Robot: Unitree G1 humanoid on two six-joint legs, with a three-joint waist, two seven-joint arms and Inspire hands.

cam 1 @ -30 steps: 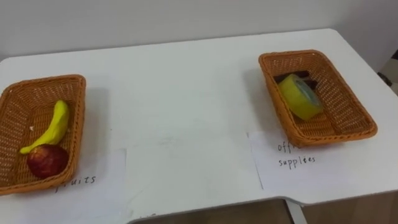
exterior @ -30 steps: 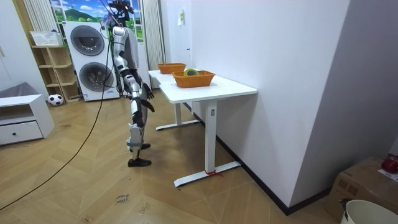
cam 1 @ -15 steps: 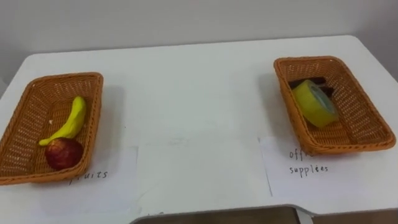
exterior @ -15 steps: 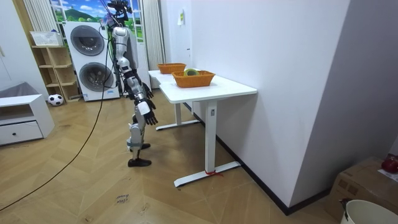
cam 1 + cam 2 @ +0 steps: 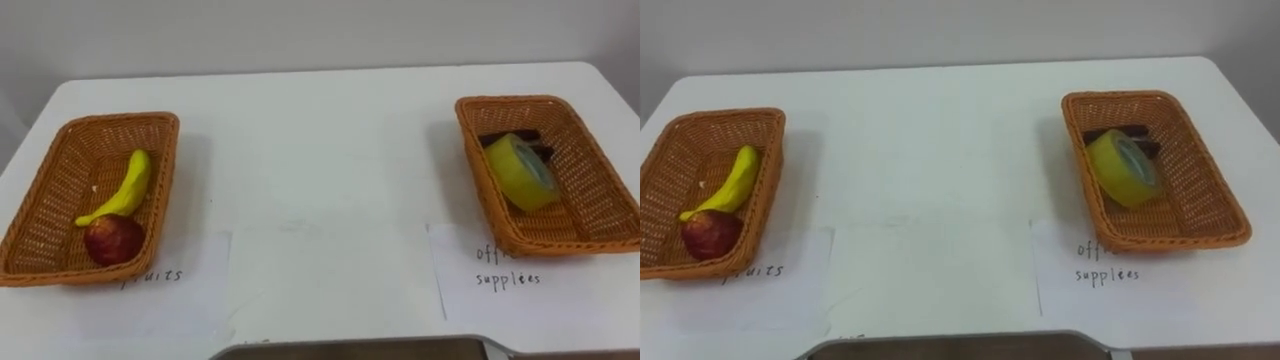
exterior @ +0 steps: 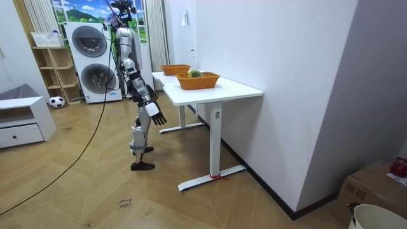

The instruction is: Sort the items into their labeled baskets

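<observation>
On the white table [image 5: 320,150] stand two wicker baskets. The left basket [image 5: 40,200] holds a yellow banana [image 5: 125,188] and a red apple [image 5: 113,239]. Inside the right basket [image 5: 478,180] a yellow tape roll [image 5: 522,171] leans on its edge, with a dark item [image 5: 541,153] behind it. In the room view I stand a step back from the table's long side. My right hand [image 6: 156,116] hangs low in front of my thigh, its fingers spread and holding nothing.
Paper labels lie in front of each basket: one for fruits [image 5: 165,290], one for office supplies [image 5: 510,275]. A wall runs along the table's far side. Washing machines [image 6: 95,60], a shelf [image 6: 54,73] and a low white cabinet [image 6: 22,121] stand behind me.
The eye view has shifted, so the baskets sit further right in the picture; nothing on the table moved. In the room view my right arm has swung down and forward.
</observation>
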